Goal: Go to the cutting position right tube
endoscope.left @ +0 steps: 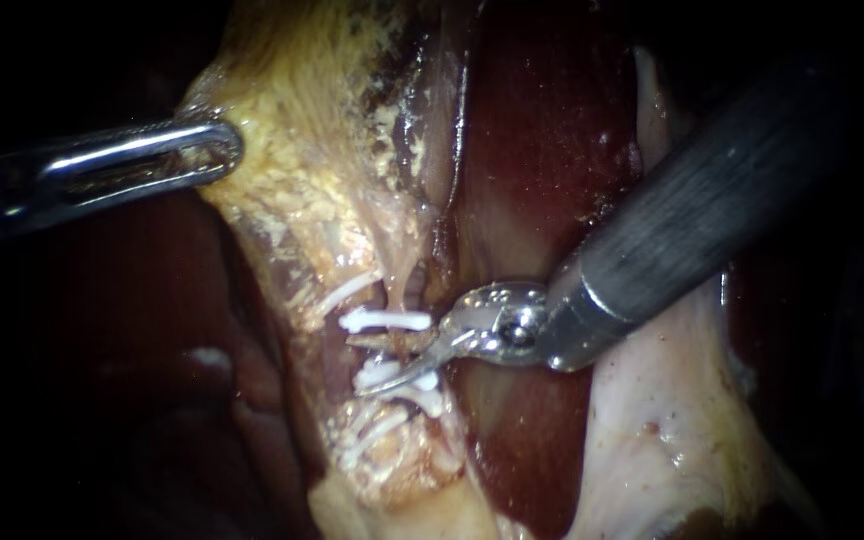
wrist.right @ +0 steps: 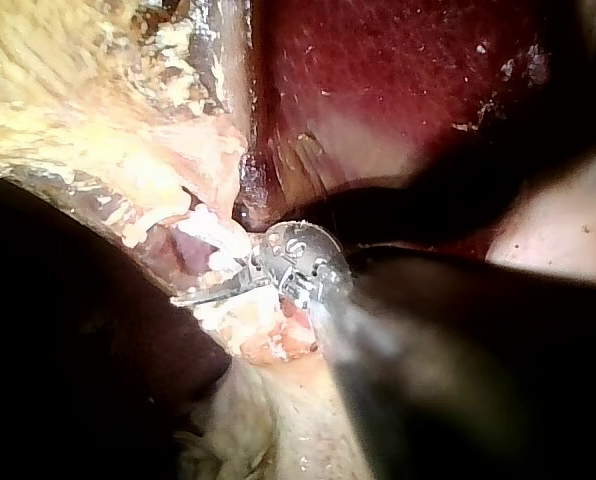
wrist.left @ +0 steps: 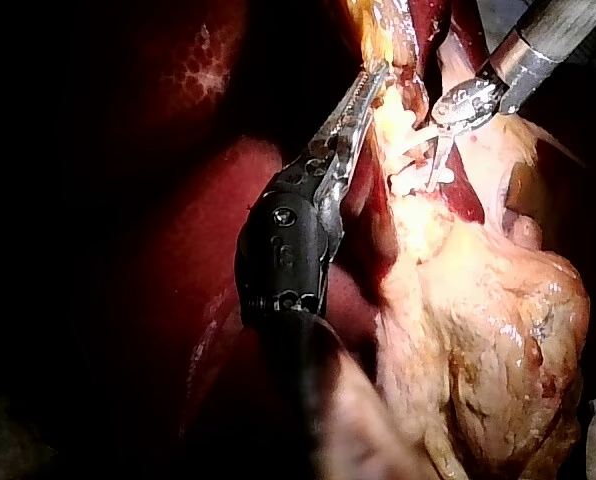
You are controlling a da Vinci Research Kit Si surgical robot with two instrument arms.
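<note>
The dark shaft of the right instrument [endoscope.left: 367,365] comes in from the upper right, and its two slim blades stand apart with a gap between them, gripping nothing. They straddle the tube [endoscope.left: 402,358] on its short bare stretch between the upper white clip [endoscope.left: 384,320] and the lower clip [endoscope.left: 377,376], beside the dark red liver [endoscope.left: 542,150]. Whether this is the right tube I cannot tell from here. The left instrument [endoscope.left: 214,150] is well apart, its jaws closed on the edge of the yellow fatty tissue [endoscope.left: 292,130]. The tube looks thin, soft and wet — likely slippery and easily torn. It should be taken squarely on the bare stretch — never on the clips, which might be knocked loose.
</note>
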